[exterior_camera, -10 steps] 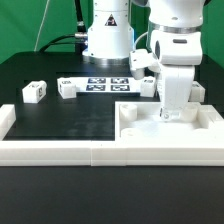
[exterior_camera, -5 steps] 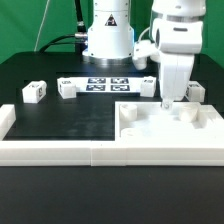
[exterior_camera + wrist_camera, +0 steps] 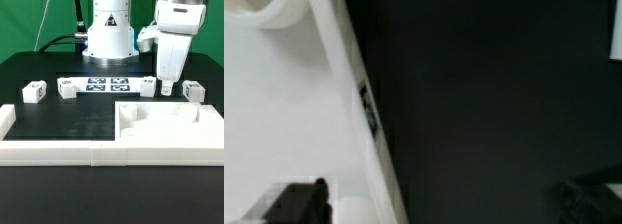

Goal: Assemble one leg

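Four small white legs with tags stand on the black table: one at the exterior view's left (image 3: 33, 92), one beside it (image 3: 67, 88), one at the marker board's right end, and one at the right (image 3: 191, 90) behind the large white panel (image 3: 165, 128). My gripper (image 3: 163, 89) hangs above the panel's back edge, just left of the right-hand leg and clear of it. In the wrist view one dark finger (image 3: 295, 203) shows over the white panel (image 3: 278, 110) and the other is a faint shape over the black table. The jaws stand wide apart with nothing between them.
The marker board (image 3: 105, 84) lies at the back between the legs. A low white wall (image 3: 55, 150) runs along the table's front and left. The robot's base (image 3: 107, 38) stands behind the marker board.
My gripper has risen from down on the large panel and moved back toward its rear edge. The legs and the panel have not moved.
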`<state>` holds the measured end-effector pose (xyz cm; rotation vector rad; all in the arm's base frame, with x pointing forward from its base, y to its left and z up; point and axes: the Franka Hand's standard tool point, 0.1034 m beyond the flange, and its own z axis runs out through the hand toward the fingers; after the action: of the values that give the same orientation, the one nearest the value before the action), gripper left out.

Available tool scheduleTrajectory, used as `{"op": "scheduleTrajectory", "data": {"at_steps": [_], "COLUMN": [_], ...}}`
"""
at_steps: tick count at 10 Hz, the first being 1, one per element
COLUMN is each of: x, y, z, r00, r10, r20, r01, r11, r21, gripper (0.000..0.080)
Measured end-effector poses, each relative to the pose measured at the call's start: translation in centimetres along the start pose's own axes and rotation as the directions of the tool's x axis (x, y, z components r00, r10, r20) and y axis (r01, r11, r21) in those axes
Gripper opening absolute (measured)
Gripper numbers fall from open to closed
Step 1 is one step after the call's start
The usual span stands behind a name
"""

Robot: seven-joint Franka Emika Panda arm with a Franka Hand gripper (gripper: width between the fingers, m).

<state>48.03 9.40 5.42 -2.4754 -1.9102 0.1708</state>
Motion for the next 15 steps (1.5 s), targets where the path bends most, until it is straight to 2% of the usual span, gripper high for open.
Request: {"op": "scheduleTrajectory", "data": {"at_steps": [3,5,7,8,10,14,15], "x": [0.1,0.2,1.5,2.8,4.9,4.9,4.6], "y": [-0.2,-2.9,-4.9,-6.2,-7.5,-7.6,-8.0], "z": [0.1,0.6,1.1,1.4,1.2,1.2,1.3], "r00": [0.970,0.840,0.610,0.465,0.256,0.257,0.275], "r10": [0.244,0.542,0.792,0.885,0.966,0.965,0.957], "r20": [-0.002,-0.028,-0.014,0.005,0.025,0.057,0.094], "r01": [-0.244,-0.542,-0.792,-0.884,-0.965,-0.965,-0.961], "r11": [0.970,0.841,0.610,0.465,0.253,0.253,0.271], "r21": [0.003,0.000,0.021,0.042,0.068,0.062,0.052], "gripper": [0.0649,0.0649,0.0649,0.0649,0.0649,0.0649,0.0649]}}
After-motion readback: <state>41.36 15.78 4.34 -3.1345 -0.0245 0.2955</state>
